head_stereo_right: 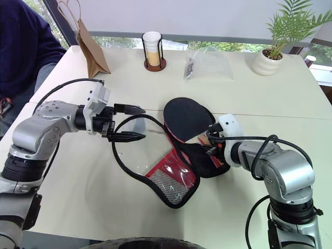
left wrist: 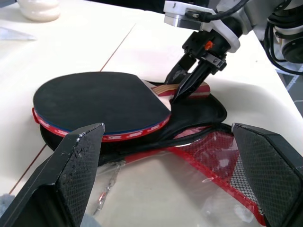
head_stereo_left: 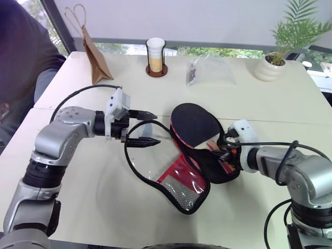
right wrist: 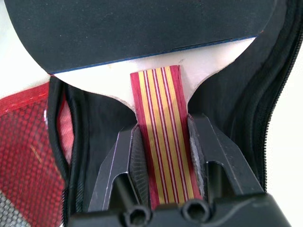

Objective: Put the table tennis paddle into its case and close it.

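Right end effector (head_stereo_left: 224, 150) grips table tennis paddle (head_stereo_left: 194, 126) handle; blade points toward table's far-left corner, seemingly resting over open case (head_stereo_left: 182, 179). Left end effector (head_stereo_left: 148, 128) open.

You are looking at what seems an office or meeting room used as a test space. Pale tables (head_stereo_left: 290, 98) stand pushed together beside a row of windows (head_stereo_left: 218, 51) with greenery outside. On them sit a potted plant (head_stereo_left: 271, 62), a brown paper bag (head_stereo_left: 96, 59), a paper cup in a holder (head_stereo_left: 155, 57) and a clear plastic bag (head_stereo_left: 210, 70). A person (head_stereo_left: 23, 57) sits at the table's edge.
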{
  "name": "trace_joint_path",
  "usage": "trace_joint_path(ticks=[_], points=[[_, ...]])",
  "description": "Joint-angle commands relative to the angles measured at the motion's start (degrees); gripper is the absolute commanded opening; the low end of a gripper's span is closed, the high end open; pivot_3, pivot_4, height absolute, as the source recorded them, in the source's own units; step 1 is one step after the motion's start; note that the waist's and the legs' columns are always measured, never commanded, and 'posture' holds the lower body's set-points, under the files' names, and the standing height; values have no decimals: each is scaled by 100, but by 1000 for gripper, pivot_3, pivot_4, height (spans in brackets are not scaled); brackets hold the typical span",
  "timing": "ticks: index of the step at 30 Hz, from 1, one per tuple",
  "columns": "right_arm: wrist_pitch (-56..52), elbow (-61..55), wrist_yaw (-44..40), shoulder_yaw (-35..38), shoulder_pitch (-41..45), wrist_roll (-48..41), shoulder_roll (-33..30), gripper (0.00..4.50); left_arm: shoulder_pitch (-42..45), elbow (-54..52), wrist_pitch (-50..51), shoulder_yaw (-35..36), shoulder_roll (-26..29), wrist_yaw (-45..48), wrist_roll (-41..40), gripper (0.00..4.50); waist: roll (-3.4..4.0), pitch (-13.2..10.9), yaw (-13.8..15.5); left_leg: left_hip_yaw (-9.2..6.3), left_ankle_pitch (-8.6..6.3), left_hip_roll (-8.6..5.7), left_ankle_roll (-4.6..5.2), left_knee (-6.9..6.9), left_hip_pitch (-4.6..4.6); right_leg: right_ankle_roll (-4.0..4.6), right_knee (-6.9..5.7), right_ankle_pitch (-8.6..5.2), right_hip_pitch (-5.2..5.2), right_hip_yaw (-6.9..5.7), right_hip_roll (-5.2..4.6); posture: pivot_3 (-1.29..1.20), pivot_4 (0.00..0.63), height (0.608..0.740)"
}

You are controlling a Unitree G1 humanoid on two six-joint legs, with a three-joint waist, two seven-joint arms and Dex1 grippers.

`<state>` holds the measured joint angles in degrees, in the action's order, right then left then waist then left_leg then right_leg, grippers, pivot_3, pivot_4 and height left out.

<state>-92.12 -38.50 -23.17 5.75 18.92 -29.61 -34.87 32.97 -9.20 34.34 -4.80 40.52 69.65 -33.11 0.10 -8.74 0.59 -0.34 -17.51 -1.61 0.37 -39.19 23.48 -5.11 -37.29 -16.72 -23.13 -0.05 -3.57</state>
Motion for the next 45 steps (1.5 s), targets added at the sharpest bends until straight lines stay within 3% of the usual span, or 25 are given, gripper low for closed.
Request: trace_joint_path(ticks=[1,8,16,20,24,30,34,38,45], points=[[-38,-110,96,-57,145,-81,-18,814,-6,-193,-48,198,70,-43,-53,4500,0,0,-8,0,0,0,0,0,0,0,0,0,0,0,0,0,150,740],[-38,-126,47,41,35,-173,-278,814,-79,-245,-49,244,108,-55,-65,4500,0,0,0,0,-1,0,1,0,0,0,0,0,0,0,0,0,150,740],[-38,-133,105,86,122,-251,-285,4422,-131,-207,-88,284,197,-38,0,4500,0,0,-5,0,-3,0,5,0,0,0,0,0,0,0,1,0,150,740],[-38,-127,-124,418,389,-528,-282,4422,-211,-33,-186,526,714,188,84,4500,0,0,-32,0,-3,1,5,2,0,0,0,0,-2,0,1,0,150,740],[79,-86,-785,933,870,-1047,-413,4422,-377,412,-370,928,1651,664,219,4500,2,-1,-123,-1,-7,4,12,11,0,1,1,-1,-7,-1,5,0,150,740],[891,274,-1434,892,1034,-1222,-1143,4422,-888,1159,-1038,1087,2444,1276,639,4500,3,-2,-118,0,-17,3,30,9,-1,1,7,-1,-1,-3,-1,0,150,740],[1570,685,-1670,686,1068,-1054,-1566,4422,-1328,1091,-1487,807,2240,1285,903,4500,3,-2,-117,1,-19,3,32,10,0,1,8,-1,-3,-2,-2,0,150,740],[1972,972,-1789,692,1164,-972,-1904,4422,-1549,424,-1678,217,1570,933,1161,4500,1,-4,-103,2,-20,4,35,9,0,1,6,-1,-1,-1,-8,0,150,740],[2148,1035,-1835,959,1126,-1050,-2282,4422,-776,-162,-980,-327,297,615,691,4500,-3,-4,-42,2,-20,4,35,5,4,1,4,0,-3,1,-10,0,150,740]])
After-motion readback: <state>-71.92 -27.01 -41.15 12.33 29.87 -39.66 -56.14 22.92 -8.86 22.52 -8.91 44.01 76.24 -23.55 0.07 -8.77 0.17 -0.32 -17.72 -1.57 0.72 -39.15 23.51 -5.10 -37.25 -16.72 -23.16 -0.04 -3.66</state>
